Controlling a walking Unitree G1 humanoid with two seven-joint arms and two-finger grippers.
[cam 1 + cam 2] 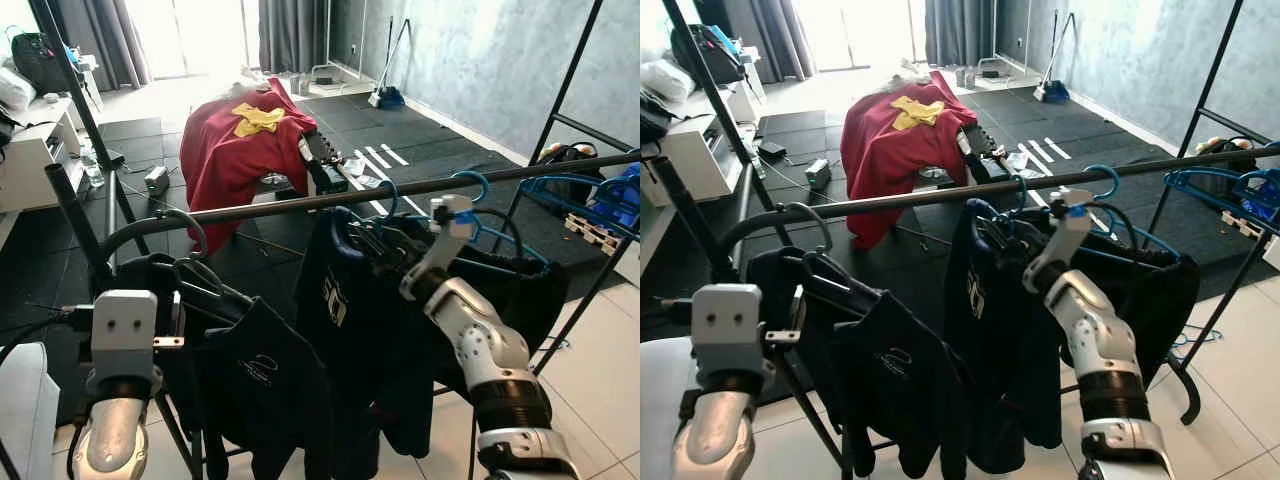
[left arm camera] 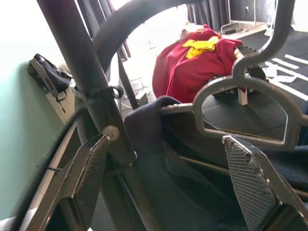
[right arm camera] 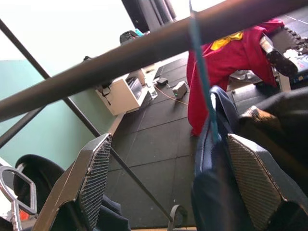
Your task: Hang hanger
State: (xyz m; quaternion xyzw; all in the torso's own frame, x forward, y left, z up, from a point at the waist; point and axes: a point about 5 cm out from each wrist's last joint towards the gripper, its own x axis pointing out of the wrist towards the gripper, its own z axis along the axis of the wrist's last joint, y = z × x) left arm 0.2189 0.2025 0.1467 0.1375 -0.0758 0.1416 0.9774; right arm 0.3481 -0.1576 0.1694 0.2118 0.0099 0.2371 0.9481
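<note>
Your right gripper [image 3: 168,187] gapes empty beneath the rail [image 1: 400,192], blue hanger [image 1: 470,180] hooked on; left gripper [image 2: 168,187] open too, so withdraw.

I see garments [image 1: 340,320] hanging side by side on the rail [image 1: 300,203]; behind it, a draped cloth [image 1: 235,140] over furniture.

1. Lived-in home, likely a living room doubling as a laundry spot.
2. Dark garments [image 1: 340,330] hung along a clothes rail [image 1: 330,200].
3. Grey curtains [image 1: 290,30] at a bright window.
4. White shelf unit [image 1: 30,150], red cloth [image 1: 240,140] draped over furniture, broom [image 1: 385,90] against the wall.
</note>
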